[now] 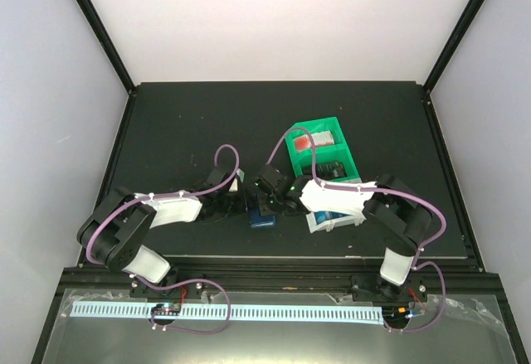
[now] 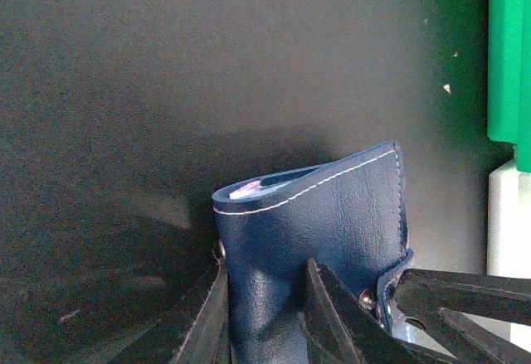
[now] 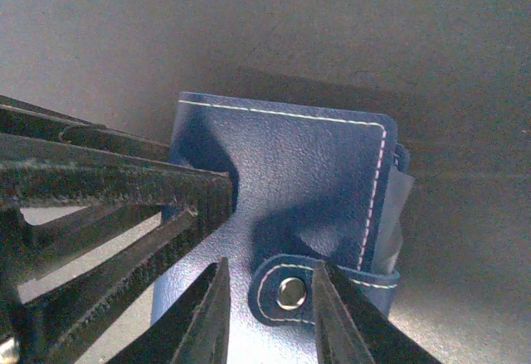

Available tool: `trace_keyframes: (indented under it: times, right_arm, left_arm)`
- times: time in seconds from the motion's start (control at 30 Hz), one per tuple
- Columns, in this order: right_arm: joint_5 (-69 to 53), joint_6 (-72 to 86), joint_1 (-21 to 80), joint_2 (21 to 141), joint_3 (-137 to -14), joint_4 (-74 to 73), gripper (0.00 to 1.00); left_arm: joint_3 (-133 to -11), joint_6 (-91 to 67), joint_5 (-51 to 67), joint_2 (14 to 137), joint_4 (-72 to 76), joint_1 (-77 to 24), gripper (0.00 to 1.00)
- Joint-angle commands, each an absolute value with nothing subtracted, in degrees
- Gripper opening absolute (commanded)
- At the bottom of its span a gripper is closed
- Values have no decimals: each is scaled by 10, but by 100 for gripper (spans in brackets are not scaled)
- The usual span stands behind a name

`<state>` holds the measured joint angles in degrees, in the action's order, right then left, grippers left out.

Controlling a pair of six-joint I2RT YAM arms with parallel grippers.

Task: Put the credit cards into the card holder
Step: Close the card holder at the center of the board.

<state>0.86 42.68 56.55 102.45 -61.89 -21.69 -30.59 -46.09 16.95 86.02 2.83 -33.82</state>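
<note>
Lying at the near middle of the black table [image 1: 191, 123], the card holder [image 1: 264, 219] has both arms meeting over it, with the green bin [image 1: 313, 125] just beyond to the right. The left gripper [image 2: 265, 277] is clamped on the card holder [image 2: 332, 223], a finger pressed to each side and the navy leather creased between them; something pale peeks from the folded top edge, too small to identify. The right gripper [image 3: 271, 269] stands narrowly parted astride the snap tab [image 3: 332, 285], its tips either side of the metal stud [image 3: 290, 292]; whether it pinches the tab, I cannot tell
</note>
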Motion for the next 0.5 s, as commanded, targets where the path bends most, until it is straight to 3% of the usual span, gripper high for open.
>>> trace_keyframes:
  times: [0.0,0.27,0.47]
  right_arm:
    - [19,443,569,994,-601,-195,29]
    - [40,465,569,954,-562,-159,23]
    - [22,480,569,935,-530,-117,26]
  left_arm:
    - [-282,-456,168,886,-40,-343,25]
    - [-280,-458,170,882,-41,-343,25]
    - [-280,-458,171,880,-40,-342,25]
